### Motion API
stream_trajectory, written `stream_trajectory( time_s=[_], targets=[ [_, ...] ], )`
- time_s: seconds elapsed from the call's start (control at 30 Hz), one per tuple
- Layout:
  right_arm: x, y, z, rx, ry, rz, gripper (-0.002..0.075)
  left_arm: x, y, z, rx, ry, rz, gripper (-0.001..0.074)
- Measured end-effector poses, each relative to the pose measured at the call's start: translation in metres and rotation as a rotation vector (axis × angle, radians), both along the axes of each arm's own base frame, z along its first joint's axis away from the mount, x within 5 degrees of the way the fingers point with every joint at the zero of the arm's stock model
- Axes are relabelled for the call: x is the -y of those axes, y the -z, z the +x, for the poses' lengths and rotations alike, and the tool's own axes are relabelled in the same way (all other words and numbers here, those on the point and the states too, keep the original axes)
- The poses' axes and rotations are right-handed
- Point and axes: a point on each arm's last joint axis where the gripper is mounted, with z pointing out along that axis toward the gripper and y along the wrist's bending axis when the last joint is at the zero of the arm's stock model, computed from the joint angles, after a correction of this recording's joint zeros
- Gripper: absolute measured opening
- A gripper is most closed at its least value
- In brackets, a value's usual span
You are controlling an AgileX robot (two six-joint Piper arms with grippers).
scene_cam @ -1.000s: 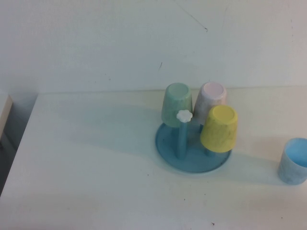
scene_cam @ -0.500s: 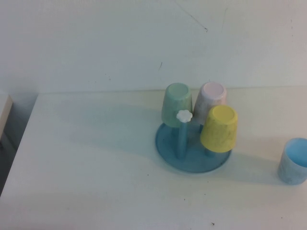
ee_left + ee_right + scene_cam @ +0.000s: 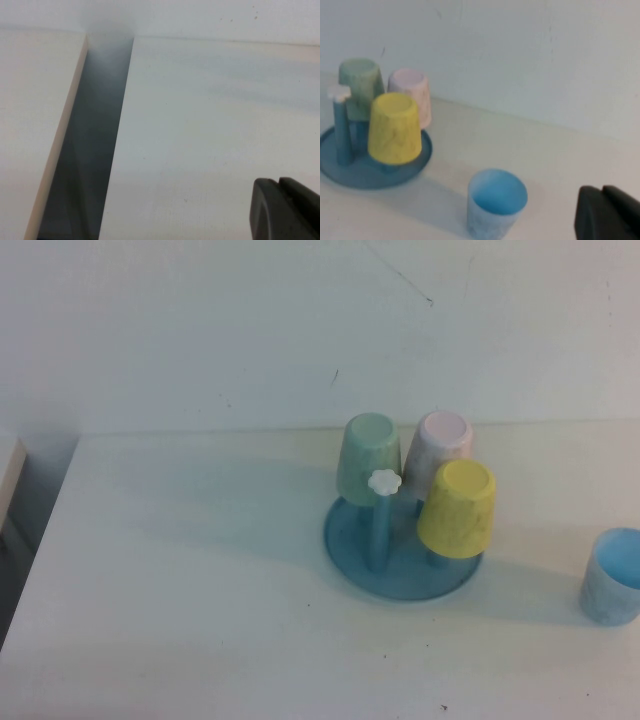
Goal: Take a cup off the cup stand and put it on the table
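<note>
The yellow cup (image 3: 457,508) hangs upside down on a peg of the blue cup stand (image 3: 400,558), on its right front side; it also shows in the right wrist view (image 3: 394,128). One peg with a white flower knob (image 3: 384,481) stands bare. Neither gripper shows in the high view. My left gripper (image 3: 280,184) is shut and empty over the bare white table (image 3: 200,600) near its left edge. My right gripper (image 3: 602,192) is shut and empty, well to the right of the stand (image 3: 365,170).
A pale green cup (image 3: 368,458) and a pink cup (image 3: 441,445) hang upside down on the stand's far pegs. A light blue cup (image 3: 612,575) stands upright on the table at the right, also in the right wrist view (image 3: 496,202). A gap (image 3: 85,150) runs beside the table's left edge.
</note>
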Motion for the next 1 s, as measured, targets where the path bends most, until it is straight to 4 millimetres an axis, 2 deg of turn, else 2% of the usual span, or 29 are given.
stream_trajectory(
  time_s=[0.2, 0.4, 0.63, 0.73, 0.9, 1.0],
  targets=[
    [-0.002, -0.017, 0.04, -0.243, -0.009, -0.099, -0.0003, 0.0, 0.0, 0.0, 0.0, 0.0, 0.0, -0.0003],
    [-0.007, -0.026, 0.098, -0.551, -0.047, -0.19, 0.0, 0.0, 0.0, 0.0, 0.0, 0.0, 0.0, -0.0003],
    [-0.029, -0.018, 0.168, -0.874, -0.264, -0.182, 0.0092, 0.0, 0.0, 0.0, 0.0, 0.0, 0.0, -0.0003],
    [-0.041, -0.015, 0.19, -0.957, -0.372, -0.201, 0.0108, 0.0, 0.0, 0.0, 0.0, 0.0, 0.0, -0.0003],
    [-0.064, -0.007, 0.219, -1.006, -0.505, -0.272, 0.0131, 0.0, 0.0, 0.0, 0.0, -0.001, -0.002, -0.0003],
    [-0.079, 0.006, 0.233, -1.034, -0.577, -0.318, 0.0182, 0.0, 0.0, 0.0, 0.0, -0.001, -0.002, -0.0003]
  ],
)
